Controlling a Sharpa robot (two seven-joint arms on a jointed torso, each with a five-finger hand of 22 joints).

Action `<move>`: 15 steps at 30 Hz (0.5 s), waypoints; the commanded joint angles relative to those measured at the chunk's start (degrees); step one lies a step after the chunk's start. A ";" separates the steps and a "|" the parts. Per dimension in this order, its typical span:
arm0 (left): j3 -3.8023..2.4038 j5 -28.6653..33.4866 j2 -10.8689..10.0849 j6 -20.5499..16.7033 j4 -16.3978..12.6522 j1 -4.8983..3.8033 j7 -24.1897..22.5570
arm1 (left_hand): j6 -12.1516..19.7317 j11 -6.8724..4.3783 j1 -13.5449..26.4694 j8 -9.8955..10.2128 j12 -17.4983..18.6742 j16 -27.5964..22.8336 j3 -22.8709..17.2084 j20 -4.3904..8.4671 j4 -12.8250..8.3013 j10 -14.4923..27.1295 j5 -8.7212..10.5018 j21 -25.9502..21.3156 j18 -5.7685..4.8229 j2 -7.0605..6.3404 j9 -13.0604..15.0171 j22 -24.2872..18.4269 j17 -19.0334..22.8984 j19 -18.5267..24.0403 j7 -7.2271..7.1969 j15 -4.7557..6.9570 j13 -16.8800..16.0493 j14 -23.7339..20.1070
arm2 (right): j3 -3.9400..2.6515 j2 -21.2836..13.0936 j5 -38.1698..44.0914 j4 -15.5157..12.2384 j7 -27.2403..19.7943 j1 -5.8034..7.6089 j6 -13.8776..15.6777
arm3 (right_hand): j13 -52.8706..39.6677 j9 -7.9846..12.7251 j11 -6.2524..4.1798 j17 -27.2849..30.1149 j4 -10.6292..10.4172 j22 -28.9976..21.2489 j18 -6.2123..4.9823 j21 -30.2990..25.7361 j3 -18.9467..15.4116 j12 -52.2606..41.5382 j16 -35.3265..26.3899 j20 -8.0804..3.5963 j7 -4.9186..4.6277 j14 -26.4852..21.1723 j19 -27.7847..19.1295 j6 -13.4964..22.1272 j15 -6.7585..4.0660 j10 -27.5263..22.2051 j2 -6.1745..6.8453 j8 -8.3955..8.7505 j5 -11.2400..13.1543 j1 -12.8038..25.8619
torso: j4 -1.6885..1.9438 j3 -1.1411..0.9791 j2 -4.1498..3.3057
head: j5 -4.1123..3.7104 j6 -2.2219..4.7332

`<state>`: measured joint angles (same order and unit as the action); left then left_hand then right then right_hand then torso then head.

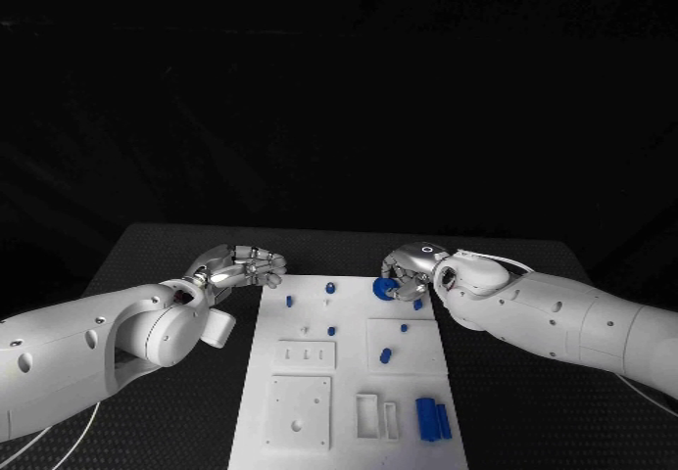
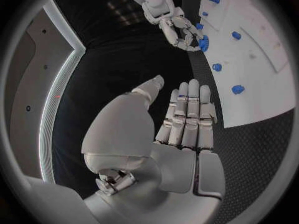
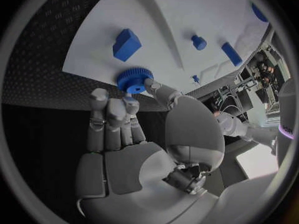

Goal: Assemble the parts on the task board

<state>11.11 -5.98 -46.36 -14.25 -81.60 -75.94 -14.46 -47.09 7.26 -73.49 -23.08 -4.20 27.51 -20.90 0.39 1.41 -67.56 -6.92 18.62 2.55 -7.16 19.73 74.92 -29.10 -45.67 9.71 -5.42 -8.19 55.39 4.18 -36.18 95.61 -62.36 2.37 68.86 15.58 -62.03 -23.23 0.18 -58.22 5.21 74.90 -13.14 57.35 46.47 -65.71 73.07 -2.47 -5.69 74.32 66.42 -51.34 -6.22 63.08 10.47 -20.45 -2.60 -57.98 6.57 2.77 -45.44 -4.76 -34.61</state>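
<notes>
The white task board lies in the middle of the black table. My right hand hovers over the board's far right corner and pinches a blue toothed gear between thumb and fingers. The gear sits at the fingertips, just above the board. My left hand is off the board's far left corner, its fingers straight with nothing in them. From the left wrist, the right hand and the gear show beside the board.
Small blue pegs stand on the board's far half. Two longer blue pieces lie at its near right, beside white slotted blocks. Two white square plates sit on its left side. A blue block lies near the gear.
</notes>
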 commanded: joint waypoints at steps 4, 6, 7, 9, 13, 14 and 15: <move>-0.04 0.08 -0.04 0.77 -0.28 -0.05 -0.26 | -0.47 0.20 0.57 0.22 0.27 -0.20 -0.04 -0.23 -0.35 0.26 0.11 -0.19 0.49 -0.02 0.08 0.90 -0.10 0.18 0.12 -0.16 -0.09 0.20 | 0.62 -0.24 0.81 -0.46 0.34 -0.91 -4.00 | 0.07 -0.15 -0.70 -0.16 0.02 1.03 -1.86 0.45 1.09 -0.25 -0.42 -0.11 -0.12 0.22 0.17 -6.67 -0.23 -0.10 -1.15 -0.25 -0.38 -0.10 | -0.01 0.04 0.00 | 0.07 -0.02; -0.04 0.08 -0.13 0.77 -0.34 -0.05 -0.26 | -0.48 0.20 0.57 0.22 0.27 -0.21 -0.06 -0.23 -0.36 0.25 0.11 -0.19 0.49 -0.01 0.09 0.90 -0.11 0.18 0.12 -0.16 -0.09 0.20 | 0.62 -0.53 1.01 -1.06 0.60 -0.91 -3.15 | 0.07 -0.17 -0.71 -0.19 0.07 1.03 -1.86 0.48 1.34 -0.26 -0.44 -0.10 -0.11 0.24 0.17 -6.71 -0.24 -0.08 -1.19 -0.26 -0.43 -0.02 | 0.01 0.02 0.00 | 0.12 -0.02; -0.04 0.05 -0.18 0.72 -0.38 -0.05 -0.23 | -0.49 0.20 0.58 0.22 0.26 -0.22 -0.07 -0.23 -0.38 0.25 0.11 -0.19 0.49 -0.01 0.10 0.90 -0.12 0.18 0.11 -0.17 -0.09 0.20 | 0.61 -0.77 1.45 -1.61 0.87 -0.89 -2.62 | 0.08 -0.19 -0.71 -0.21 0.15 1.03 -1.86 0.51 1.48 -0.28 -0.45 -0.10 -0.10 0.26 0.19 -6.73 -0.24 -0.06 -1.08 -0.26 -0.44 0.05 | 0.01 0.04 0.01 | 0.15 0.01; -0.04 0.04 -0.24 0.70 -0.43 -0.05 -0.23 | -0.50 0.20 0.59 0.22 0.26 -0.22 -0.09 -0.23 -0.40 0.25 0.11 -0.19 0.49 -0.01 0.11 0.91 -0.13 0.18 0.11 -0.17 -0.10 0.20 | 0.60 -1.08 1.90 -2.49 1.46 -0.87 -1.88 | 0.09 -0.22 -0.70 -0.27 0.28 1.04 -1.86 0.61 1.50 -0.31 -0.48 -0.08 -0.10 0.32 0.26 -6.78 -0.24 -0.01 -0.57 -0.26 -0.45 0.40 | -0.01 0.05 0.00 | 0.18 -0.02; -0.04 0.00 -0.26 0.69 -0.46 -0.05 -0.26 | -0.52 0.20 0.59 0.22 0.26 -0.23 -0.10 -0.23 -0.43 0.26 0.11 -0.19 0.49 -0.02 0.12 0.91 -0.14 0.18 0.10 -0.17 -0.10 0.20 | 0.58 -1.37 3.38 -3.72 2.86 -0.66 -0.38 | 0.11 -0.27 -0.71 -0.35 0.46 1.04 -1.86 0.75 1.08 -0.35 -0.52 -0.08 -0.10 0.40 0.39 -6.83 -0.24 0.07 0.35 -0.28 -0.37 0.99 | -0.04 0.06 0.02 | 0.21 0.12; -0.04 -0.02 -0.26 0.69 -0.49 -0.05 -0.26 | -0.52 0.20 0.60 0.22 0.26 -0.24 -0.11 -0.23 -0.44 0.26 0.11 -0.19 0.49 -0.03 0.12 0.91 -0.14 0.19 0.10 -0.17 -0.10 0.20 | 0.56 -1.49 3.55 -4.18 3.21 -0.51 0.00 | 0.11 -0.29 -0.71 -0.36 0.48 1.04 -1.86 0.76 1.02 -0.36 -0.52 -0.09 -0.10 0.42 0.41 -6.84 -0.24 0.09 0.47 -0.29 -0.36 1.05 | -0.04 0.08 0.02 | 0.21 0.15; -0.04 -0.04 -0.27 0.69 -0.50 -0.05 -0.26 | -0.52 0.20 0.60 0.22 0.26 -0.24 -0.11 -0.23 -0.44 0.26 0.11 -0.19 0.49 -0.03 0.12 0.91 -0.14 0.19 0.10 -0.17 -0.10 0.20 | 0.55 -1.56 3.83 -4.52 3.50 -0.39 0.49 | 0.12 -0.29 -0.71 -0.37 0.49 1.03 -1.86 0.77 1.00 -0.36 -0.53 -0.09 -0.10 0.42 0.41 -6.84 -0.24 0.09 0.53 -0.29 -0.36 1.07 | -0.01 0.06 0.04 | 0.20 0.19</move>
<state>11.11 -6.00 -46.67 -14.25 -81.89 -75.94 -14.44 -47.29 7.26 -73.50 -23.08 -4.20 27.51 -21.05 0.39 1.26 -67.56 -6.92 18.62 2.55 -7.16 19.77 74.91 -29.20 -45.67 9.92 -5.42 -8.24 55.39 4.61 -37.65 97.05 -66.47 3.84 68.58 16.29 -61.96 -23.25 -0.24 -58.52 5.56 74.95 -13.15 57.91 47.68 -65.71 72.85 -2.44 -5.69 74.52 66.42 -51.34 -6.40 63.06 10.38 -20.37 -2.90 -57.31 6.55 2.81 -45.44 -4.55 -34.51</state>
